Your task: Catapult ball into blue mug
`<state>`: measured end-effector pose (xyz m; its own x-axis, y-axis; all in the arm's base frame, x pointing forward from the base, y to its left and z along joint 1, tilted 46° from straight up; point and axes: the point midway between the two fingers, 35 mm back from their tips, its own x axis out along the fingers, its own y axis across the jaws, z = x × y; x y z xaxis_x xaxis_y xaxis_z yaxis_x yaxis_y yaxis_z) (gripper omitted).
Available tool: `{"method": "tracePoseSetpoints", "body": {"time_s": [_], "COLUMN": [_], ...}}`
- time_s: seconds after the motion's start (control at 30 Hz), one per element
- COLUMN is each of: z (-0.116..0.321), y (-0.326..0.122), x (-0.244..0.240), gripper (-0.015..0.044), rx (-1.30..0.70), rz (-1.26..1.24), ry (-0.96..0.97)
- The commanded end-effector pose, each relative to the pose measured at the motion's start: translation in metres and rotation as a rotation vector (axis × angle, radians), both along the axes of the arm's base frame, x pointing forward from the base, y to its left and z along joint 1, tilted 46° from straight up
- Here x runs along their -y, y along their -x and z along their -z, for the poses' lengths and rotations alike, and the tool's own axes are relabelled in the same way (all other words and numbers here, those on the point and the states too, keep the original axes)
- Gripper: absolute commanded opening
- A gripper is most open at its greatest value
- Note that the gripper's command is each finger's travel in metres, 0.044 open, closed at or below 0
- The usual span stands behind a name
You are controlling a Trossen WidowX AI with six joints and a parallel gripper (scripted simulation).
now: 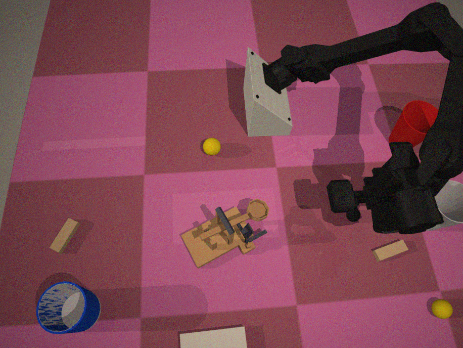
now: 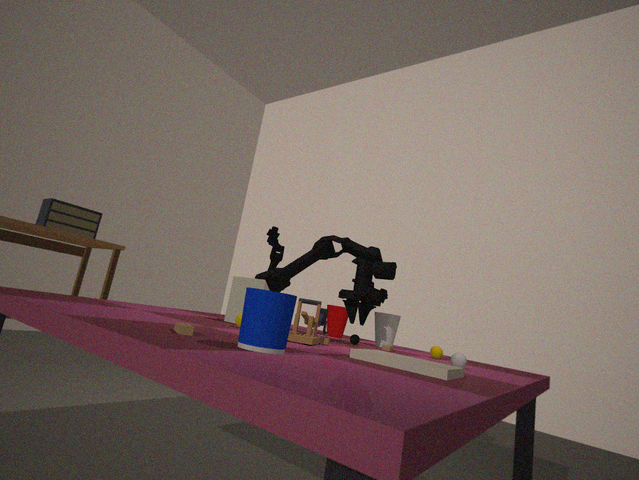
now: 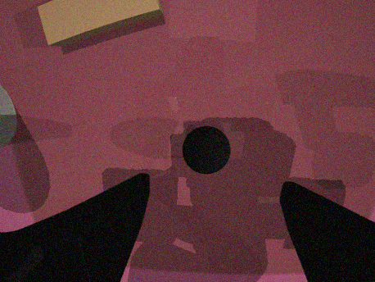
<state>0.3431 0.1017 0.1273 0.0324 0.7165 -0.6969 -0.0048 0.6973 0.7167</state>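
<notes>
My gripper (image 2: pixel 357 322) (image 3: pixel 216 187) is open and empty, pointing down above a black ball (image 1: pixel 353 215) (image 2: pixel 354 339) (image 3: pixel 206 150). The ball rests on the table, between and slightly beyond the fingertips in the wrist view. In the top view the arm hides the fingers. The wooden catapult (image 1: pixel 200 254) (image 2: pixel 305 340) stands left of the gripper in the top view. Its round cup (image 1: pixel 258 209) is empty and faces right. The blue mug (image 1: pixel 92 310) (image 2: pixel 267 320) stands upright at the lower left of the top view.
A red cup (image 1: pixel 399 131) (image 2: pixel 336 321) and a grey cup (image 1: pixel 452 200) (image 2: pixel 384 325) stand near the arm. Yellow balls (image 1: pixel 212 146) (image 1: pixel 442 308), a white ball (image 2: pixel 458 360), wooden blocks (image 1: pixel 63 235) (image 1: pixel 390 250) (image 3: pixel 98 18), a pale slab (image 1: pixel 213 337) (image 2: pixel 402 363) and a white wedge (image 1: pixel 267 121) are around.
</notes>
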Motion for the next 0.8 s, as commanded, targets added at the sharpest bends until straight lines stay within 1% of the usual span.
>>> {"method": "tracePoseSetpoints", "body": {"time_s": [0.0,0.13,0.77], "z": [-0.001,0.008,0.026], "y": [0.002,0.001,0.0], "x": [-0.003,-0.013,-0.032], "gripper": [0.03,0.03,0.03], "rx": [0.011,0.011,0.012], "rz": [-0.009,-0.009,-0.009], "ry": [-0.005,-0.006,-0.006]}}
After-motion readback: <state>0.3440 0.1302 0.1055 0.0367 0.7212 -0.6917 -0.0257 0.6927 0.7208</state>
